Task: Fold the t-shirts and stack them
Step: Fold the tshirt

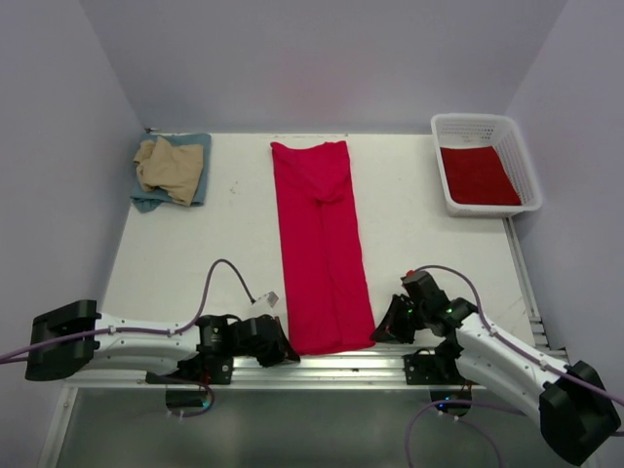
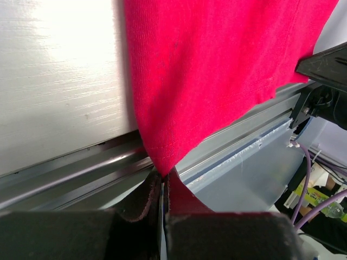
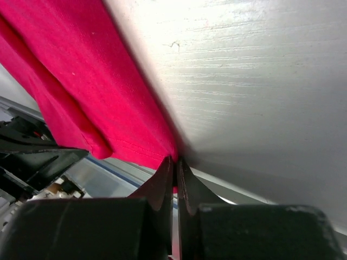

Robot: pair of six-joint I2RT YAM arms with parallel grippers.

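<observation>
A bright red t-shirt (image 1: 320, 244) lies folded into a long narrow strip down the middle of the table, its hem at the near edge. My left gripper (image 1: 286, 349) is shut on the hem's near left corner (image 2: 162, 162). My right gripper (image 1: 378, 331) is shut on the hem's near right corner (image 3: 172, 158). A tan t-shirt (image 1: 166, 168) lies crumpled on a blue-grey one (image 1: 195, 148) at the far left. Another red t-shirt (image 1: 478, 175) lies in the basket.
The white lattice basket (image 1: 522, 156) stands at the far right corner. A metal rail (image 1: 351, 363) runs along the table's near edge under the hem. Purple cables loop off both arms.
</observation>
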